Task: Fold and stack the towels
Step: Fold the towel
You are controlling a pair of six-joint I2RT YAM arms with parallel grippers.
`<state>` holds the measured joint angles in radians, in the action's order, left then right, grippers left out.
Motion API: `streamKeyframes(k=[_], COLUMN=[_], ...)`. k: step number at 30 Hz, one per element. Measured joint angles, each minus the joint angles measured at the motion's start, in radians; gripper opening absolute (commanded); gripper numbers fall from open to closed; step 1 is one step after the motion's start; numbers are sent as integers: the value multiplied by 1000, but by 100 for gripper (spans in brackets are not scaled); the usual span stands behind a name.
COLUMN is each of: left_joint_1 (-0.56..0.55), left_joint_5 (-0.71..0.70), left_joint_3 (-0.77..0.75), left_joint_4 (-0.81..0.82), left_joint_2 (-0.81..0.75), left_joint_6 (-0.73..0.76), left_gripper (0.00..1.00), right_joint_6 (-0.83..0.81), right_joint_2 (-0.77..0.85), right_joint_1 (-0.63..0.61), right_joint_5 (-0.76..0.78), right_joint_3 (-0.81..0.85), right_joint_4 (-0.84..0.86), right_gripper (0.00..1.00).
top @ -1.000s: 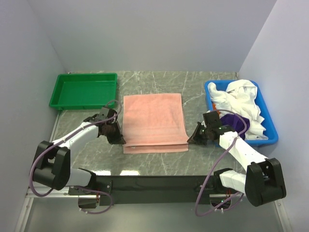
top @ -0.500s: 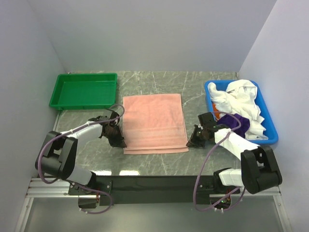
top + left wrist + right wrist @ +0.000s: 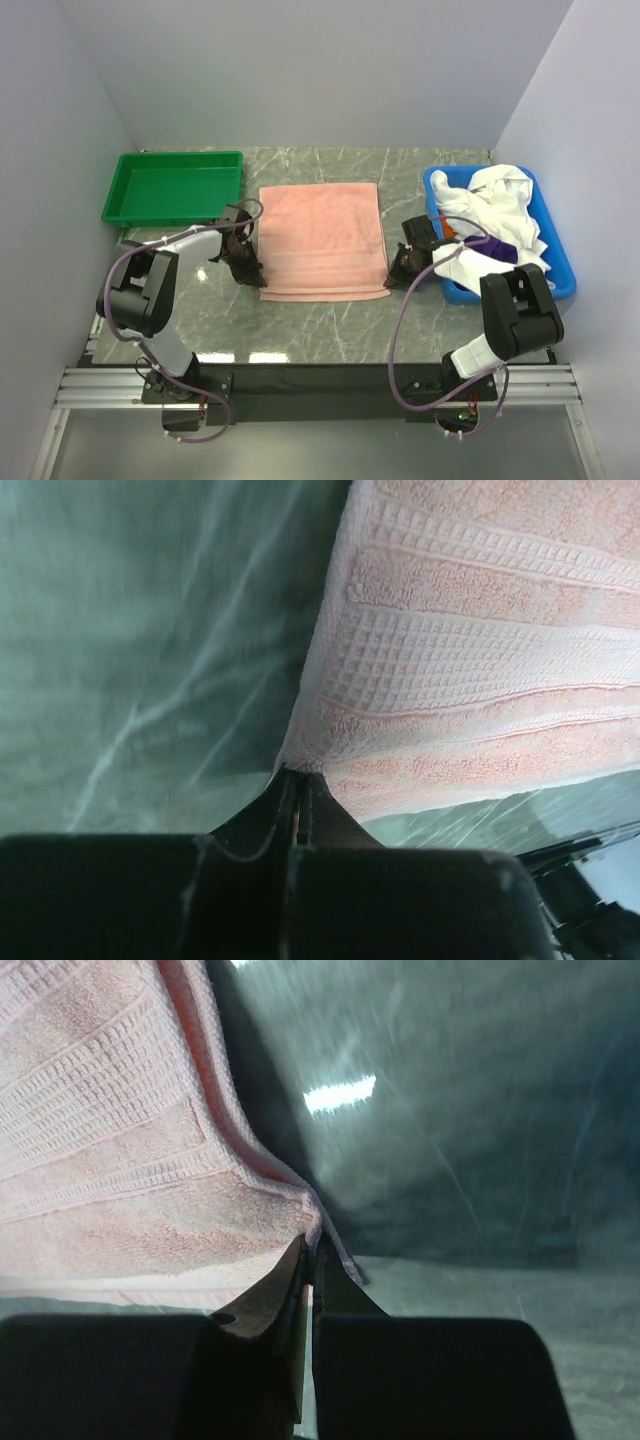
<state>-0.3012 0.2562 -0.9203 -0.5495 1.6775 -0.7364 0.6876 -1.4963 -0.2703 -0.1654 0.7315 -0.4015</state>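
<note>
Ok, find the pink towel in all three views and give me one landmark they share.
Top external: the pink towel lies mid-table.
Left wrist: it fills the upper right, one corner running down to bottom centre.
Right wrist: it fills the upper left, one corner running down to bottom centre.
Shared landmark: the marbled tabletop.

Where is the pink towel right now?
In the top view, the pink towel lies in the middle of the table, between the green tray on the left and the blue bin on the right.
</note>
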Motion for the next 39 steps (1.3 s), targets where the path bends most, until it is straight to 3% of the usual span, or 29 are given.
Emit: streamKeyframes(k=[12,18,24,30,39], left_joint_1=[25,24,23,-5,-52], left_joint_5=[-39,-80,-95,-90,-75], left_joint_3=[-80,-127,-171,-107,43], left_joint_4=[-2,-48,-98,-98,-34], left_joint_2=[47,21,-103,-195,-101], left_joint_6=[21,40,46,44,35], left_gripper=[1,1,1,1,1], right_joint_6=[-13,-30,-42,-26,-4], right_joint_2=[-67,33,171,287,217], right_joint_1=[0,0,-1,-6,-14], right_joint_5=[34,38,46,44,6], right_joint_3=[83,141,164,51,-95], right_joint_4=[12,-45,-98,-93,-32], right_gripper=[0,0,0,0,0])
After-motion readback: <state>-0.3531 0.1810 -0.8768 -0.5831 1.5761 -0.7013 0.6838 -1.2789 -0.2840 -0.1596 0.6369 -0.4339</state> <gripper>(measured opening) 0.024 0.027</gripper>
